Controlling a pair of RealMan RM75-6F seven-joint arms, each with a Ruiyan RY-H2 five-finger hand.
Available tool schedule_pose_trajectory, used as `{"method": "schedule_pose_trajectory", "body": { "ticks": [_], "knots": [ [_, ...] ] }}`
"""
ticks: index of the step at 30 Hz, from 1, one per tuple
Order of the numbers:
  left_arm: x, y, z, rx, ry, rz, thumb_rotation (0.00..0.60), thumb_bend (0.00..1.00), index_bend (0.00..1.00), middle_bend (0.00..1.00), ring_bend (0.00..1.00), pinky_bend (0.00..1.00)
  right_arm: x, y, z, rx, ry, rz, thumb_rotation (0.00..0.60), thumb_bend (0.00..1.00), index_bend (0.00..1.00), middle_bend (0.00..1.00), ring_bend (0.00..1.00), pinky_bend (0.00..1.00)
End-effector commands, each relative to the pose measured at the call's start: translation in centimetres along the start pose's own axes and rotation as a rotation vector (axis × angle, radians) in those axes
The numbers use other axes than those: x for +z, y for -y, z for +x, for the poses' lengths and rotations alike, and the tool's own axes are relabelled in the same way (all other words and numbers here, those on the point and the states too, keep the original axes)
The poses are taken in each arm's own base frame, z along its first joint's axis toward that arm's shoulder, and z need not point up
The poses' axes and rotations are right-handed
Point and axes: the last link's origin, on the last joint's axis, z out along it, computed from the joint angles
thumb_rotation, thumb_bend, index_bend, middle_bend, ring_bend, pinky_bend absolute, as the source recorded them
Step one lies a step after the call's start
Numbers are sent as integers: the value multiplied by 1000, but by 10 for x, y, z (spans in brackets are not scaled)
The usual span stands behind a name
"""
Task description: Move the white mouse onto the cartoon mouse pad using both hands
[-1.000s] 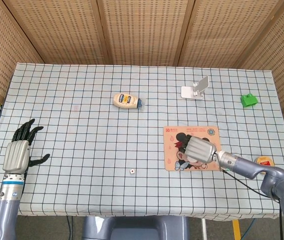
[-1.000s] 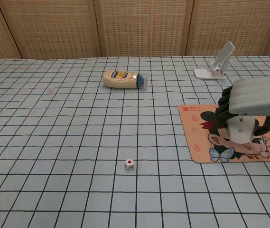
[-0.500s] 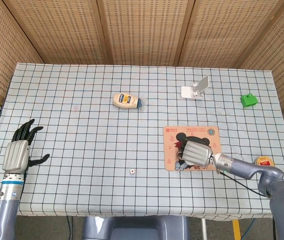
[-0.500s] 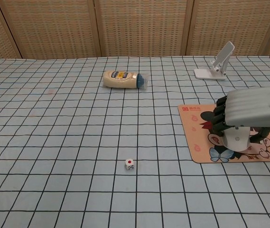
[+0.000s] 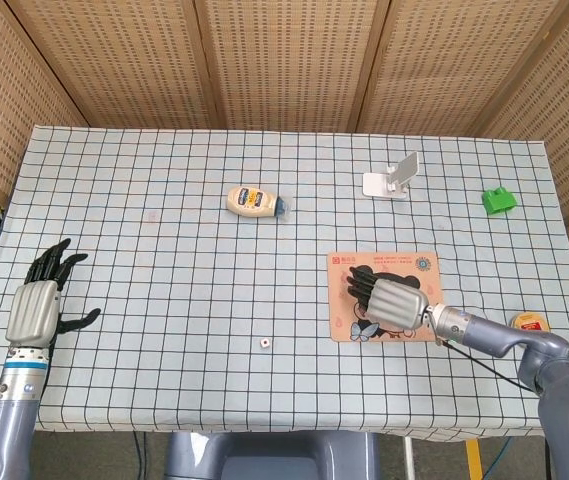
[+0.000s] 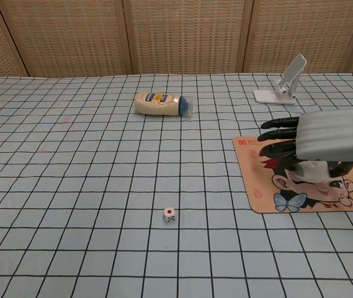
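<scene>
Covering your desk [image 5: 164, 260] is a blue checked cloth, woven screens [image 5: 284, 60] behind; your right hand [image 5: 389, 298] hovers spread over the cartoon mouse pad [image 5: 404, 266], left hand [image 5: 39, 300] spread by the left edge.

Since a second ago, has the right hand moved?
Yes. The right hand opened its fingers, now stretched toward the left edge of the cartoon mouse pad, above the white mouse.

At the right edge of the frame the right hand [image 6: 325, 138] hovers over the cartoon mouse pad [image 6: 269, 187], dark fingers [image 6: 278, 135] stretched out leftward and apart; the white mouse [image 6: 314, 169] shows just beneath its palm. A bottle [image 6: 159, 103] lies on its side at upper centre, a white stand [image 6: 283, 84] at upper right, and a small die [image 6: 170, 215] at lower centre of the checked tablecloth [image 6: 71, 186].
</scene>
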Motion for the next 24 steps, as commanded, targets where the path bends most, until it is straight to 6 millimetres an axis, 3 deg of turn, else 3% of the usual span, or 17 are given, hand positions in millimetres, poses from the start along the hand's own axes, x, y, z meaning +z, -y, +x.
{"method": "schedule_pose_trajectory", "body": {
  "ticks": [1, 10, 18, 24],
  "knots": [
    [0, 0, 0, -2, 1, 1, 600, 169, 189, 0, 0, 82, -2, -1, 0, -8, 0, -11, 600, 244, 464, 159, 38, 22],
    [0, 0, 2, -15, 4, 0, 600, 169, 189, 0, 0, 82, -12, 1, 0, 12, 2, -35, 600, 232, 419, 81, 0, 12],
    [-2, -2, 3, -24, 8, -13, 600, 169, 190, 0, 0, 82, -26, 18, 0, 30, 1, -11, 600, 229, 359, 46, 0, 4],
    [-5, -3, 8, -35, -10, -24, 600, 169, 189, 0, 0, 82, -40, 14, 7, 39, -53, -163, 600, 212, 246, 18, 0, 4]
  ]
}}
